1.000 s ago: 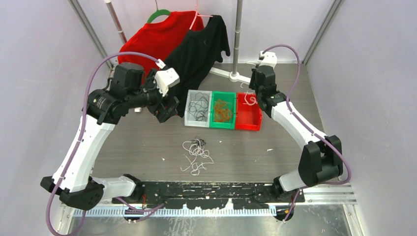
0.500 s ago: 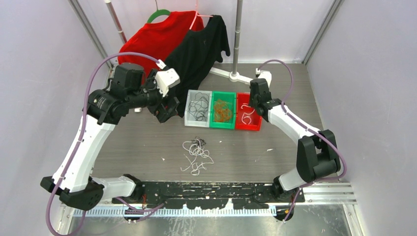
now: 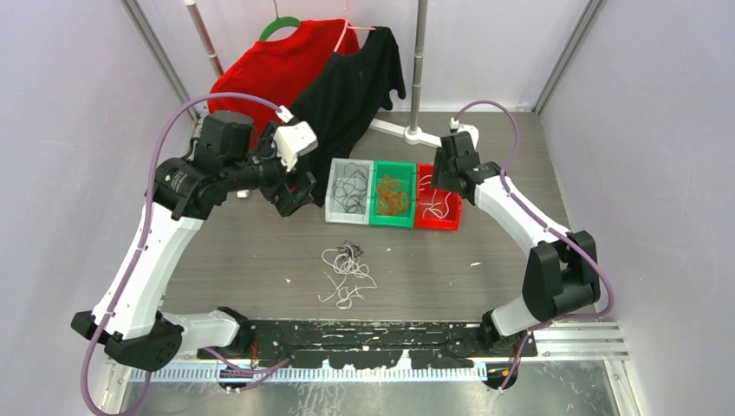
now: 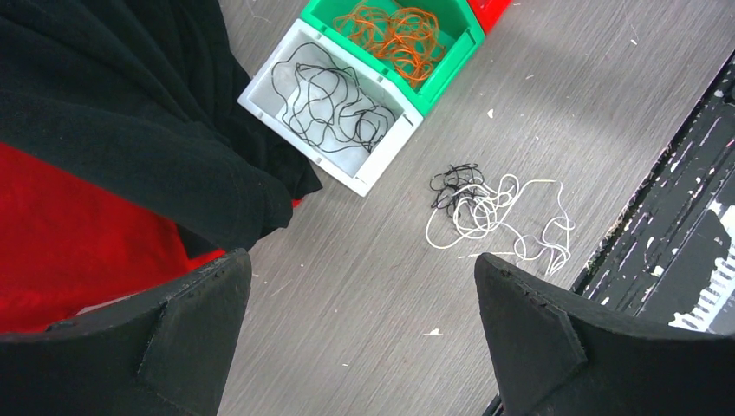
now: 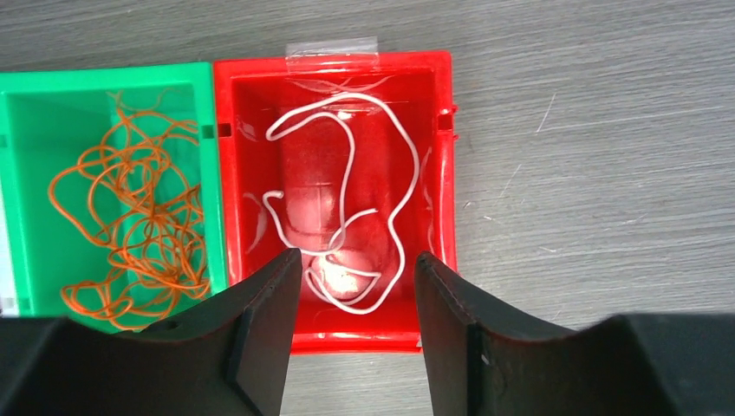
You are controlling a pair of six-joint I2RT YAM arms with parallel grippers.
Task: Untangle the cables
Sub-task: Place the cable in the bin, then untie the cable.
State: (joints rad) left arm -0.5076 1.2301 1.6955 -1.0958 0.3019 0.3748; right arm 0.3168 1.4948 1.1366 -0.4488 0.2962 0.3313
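Three small bins sit side by side in a row: a white bin (image 4: 394,152), a green bin (image 5: 26,130) and a red bin (image 5: 364,340). The cables lie in four bunches. A black cable (image 4: 334,104) is in the white bin, an orange cable (image 5: 130,225) in the green bin, and a white cable (image 5: 347,97) in the red bin. A loose tangle (image 4: 485,212) of white and black cord lies on the bare desk (image 4: 563,87). Two garments hang at the back, a red garment (image 3: 277,65) and a black garment (image 3: 355,82), beside an upright metal pole (image 3: 419,61).

The desk is grey, with a brushed grain and small white scraps on it. Pale lavender walls close it in on three sides.

The right claw (image 5: 357,277) hangs directly over the red bin. Its jaws are partly apart and grip nothing. The white cable lies on the bin floor below the gap, and the green bin is just to the claw's left.

The left claw (image 4: 360,347) hangs above the desk with its jaws spread wide and empty. The loose tangle lies below and ahead of it, toward its right finger. The white bin is farther ahead.
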